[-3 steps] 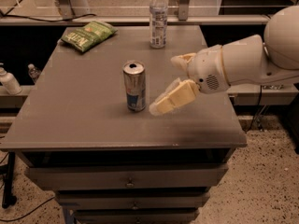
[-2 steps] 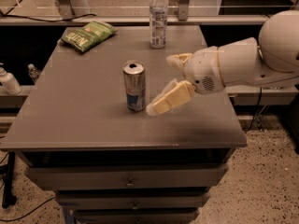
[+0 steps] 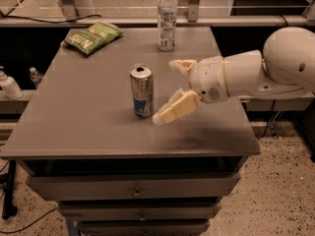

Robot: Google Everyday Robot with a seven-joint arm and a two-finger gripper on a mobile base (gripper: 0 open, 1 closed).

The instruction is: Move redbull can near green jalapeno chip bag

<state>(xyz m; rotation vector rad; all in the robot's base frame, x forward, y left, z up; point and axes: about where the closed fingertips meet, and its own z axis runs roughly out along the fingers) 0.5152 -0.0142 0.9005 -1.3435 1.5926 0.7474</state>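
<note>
The redbull can (image 3: 142, 91) stands upright near the middle of the grey table (image 3: 74, 112), silver with a blue panel low on its side. The green jalapeno chip bag (image 3: 92, 36) lies flat at the table's far left corner. My gripper (image 3: 166, 91) is just right of the can, above the table, with its cream fingers (image 3: 173, 110) spread wide, one in front and one behind. It is open and holds nothing. A small gap shows between the near fingertip and the can.
A clear plastic water bottle (image 3: 167, 19) stands upright at the table's far edge, behind the can and gripper. Drawers (image 3: 133, 187) sit under the tabletop. A white bottle (image 3: 8, 84) stands on a ledge left of the table.
My gripper and arm have moved left, closer to the can. The can, bag and bottle have not moved.
</note>
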